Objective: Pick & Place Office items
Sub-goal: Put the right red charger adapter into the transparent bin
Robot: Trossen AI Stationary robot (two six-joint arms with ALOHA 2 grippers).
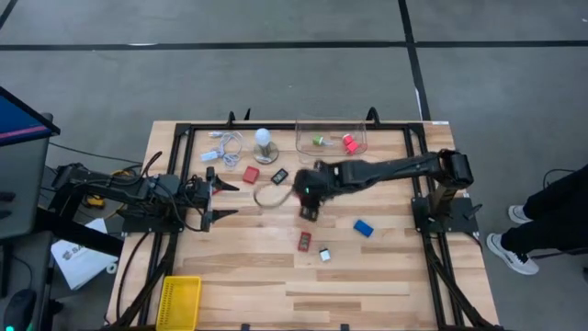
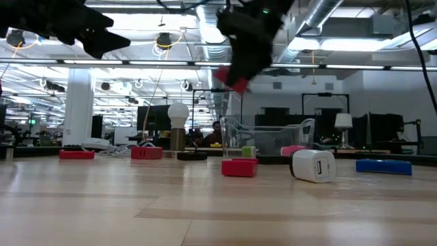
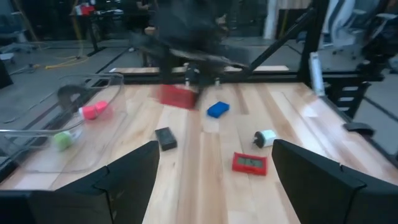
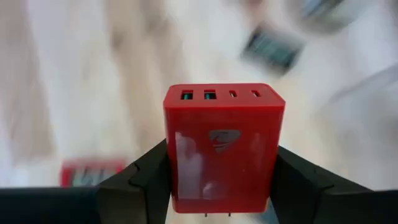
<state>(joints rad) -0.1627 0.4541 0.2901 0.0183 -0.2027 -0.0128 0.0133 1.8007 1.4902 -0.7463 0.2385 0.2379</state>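
My right gripper point(image 1: 309, 204) hangs over the table's middle, shut on a red block with ports in its face point(image 4: 224, 146), lifted clear point(image 2: 235, 80). My left gripper point(image 1: 230, 199) is open and waits at the table's left, pointing toward the middle. Flat on the wood lie a red block point(image 1: 251, 174), a black block point(image 1: 279, 176), another red block point(image 1: 304, 241), a white block point(image 1: 324, 255) and a blue block point(image 1: 364, 227). A clear bin point(image 1: 303, 147) at the far edge holds a green and a pink item. My right gripper pinches the red block by its two opposite side faces point(image 4: 171, 162), one finger point(image 4: 140, 180) on each side. The fingers come from above, pointing down. The block is lifted clear of the table and hangs below the fingers, its port face turned away from the wrist.
A white bulb on a round base point(image 1: 265, 145) and a white coiled cable point(image 1: 225, 147) stand near the far left. A thin cord loop point(image 1: 271, 195) hangs from my right wrist, between the grippers. A yellow bin point(image 1: 179, 302) sits at the near left corner. A person's leg point(image 1: 551, 216) stands right of the table.
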